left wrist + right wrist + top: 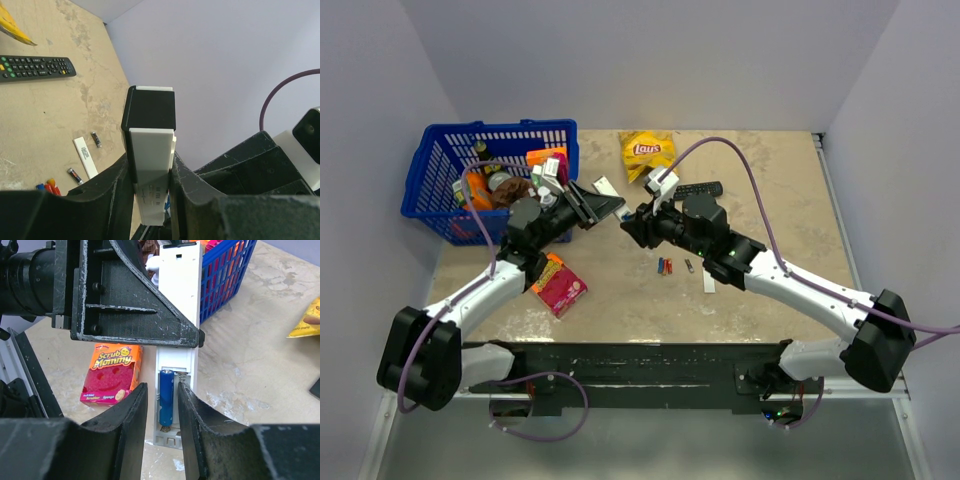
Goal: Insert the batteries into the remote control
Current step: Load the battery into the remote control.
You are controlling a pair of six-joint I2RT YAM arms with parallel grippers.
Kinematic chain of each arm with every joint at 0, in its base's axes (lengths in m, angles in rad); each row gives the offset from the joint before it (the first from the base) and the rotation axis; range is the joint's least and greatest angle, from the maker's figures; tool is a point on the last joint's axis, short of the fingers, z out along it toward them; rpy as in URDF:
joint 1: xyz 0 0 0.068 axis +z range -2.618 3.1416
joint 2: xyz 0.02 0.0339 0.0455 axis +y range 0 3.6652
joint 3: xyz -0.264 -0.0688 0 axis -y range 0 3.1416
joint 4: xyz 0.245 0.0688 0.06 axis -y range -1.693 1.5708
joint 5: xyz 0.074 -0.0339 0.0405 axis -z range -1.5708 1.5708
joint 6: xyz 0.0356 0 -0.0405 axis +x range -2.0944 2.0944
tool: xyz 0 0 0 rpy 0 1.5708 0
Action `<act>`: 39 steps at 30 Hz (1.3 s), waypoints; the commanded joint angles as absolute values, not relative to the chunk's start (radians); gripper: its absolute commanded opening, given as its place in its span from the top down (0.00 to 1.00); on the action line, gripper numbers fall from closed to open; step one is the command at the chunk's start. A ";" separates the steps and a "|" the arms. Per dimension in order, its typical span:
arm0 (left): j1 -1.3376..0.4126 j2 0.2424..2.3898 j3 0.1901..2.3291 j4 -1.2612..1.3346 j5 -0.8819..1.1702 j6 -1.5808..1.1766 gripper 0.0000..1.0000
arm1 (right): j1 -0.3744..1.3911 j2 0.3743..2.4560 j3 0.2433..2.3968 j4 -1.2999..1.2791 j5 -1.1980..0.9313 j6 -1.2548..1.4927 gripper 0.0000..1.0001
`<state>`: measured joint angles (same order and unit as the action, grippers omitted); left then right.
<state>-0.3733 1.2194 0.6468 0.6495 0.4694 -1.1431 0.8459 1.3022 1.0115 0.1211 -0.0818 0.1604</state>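
Top view, left arm: I see it reaching from the near-left base toward the middle of the counter, elbow low. The left fingers point right, just to the right of the blue basket.
Top view, right arm: it stretches in from the near right. The right fingers face the left ones, almost tip to tip.
Top view, loose items: a few blue and red batteries lie on the counter below the right wrist, with a white strip to their right.
Top view, writing: I read "Lay's" on the yellow chip bag at the far side. A black remote lies just right of it.
Left wrist view, grip: the left fingers are clamped on the sides of the remote control. It is held off the counter, dark end up, toward the camera.
Left wrist view, writing: faint marks show low on the white body, but I cannot read them.
Right wrist view, pose: the right fingers are lined up with the remote's open compartment, its open end toward the camera.
Right wrist view, fingers: they stand a narrow gap apart, one to each side of the compartment. I see no contact.
Right wrist view, battery: one blue battery sits lengthwise inside the compartment.
Right wrist view, writing: "Scrub Mommy" on the orange and pink sponge pack lying on the counter to the left.
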 commanded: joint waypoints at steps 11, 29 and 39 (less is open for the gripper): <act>-0.373 1.224 0.699 0.765 0.537 -1.161 1.00 | 0.847 1.276 1.051 0.075 -0.045 0.133 0.45; -0.370 1.249 0.719 0.775 0.600 -1.164 1.00 | 0.822 1.209 1.203 -0.084 -0.052 0.057 0.33; -0.368 1.269 0.758 0.767 0.693 -1.167 1.00 | 0.620 1.118 1.149 -0.026 -0.543 -0.144 0.32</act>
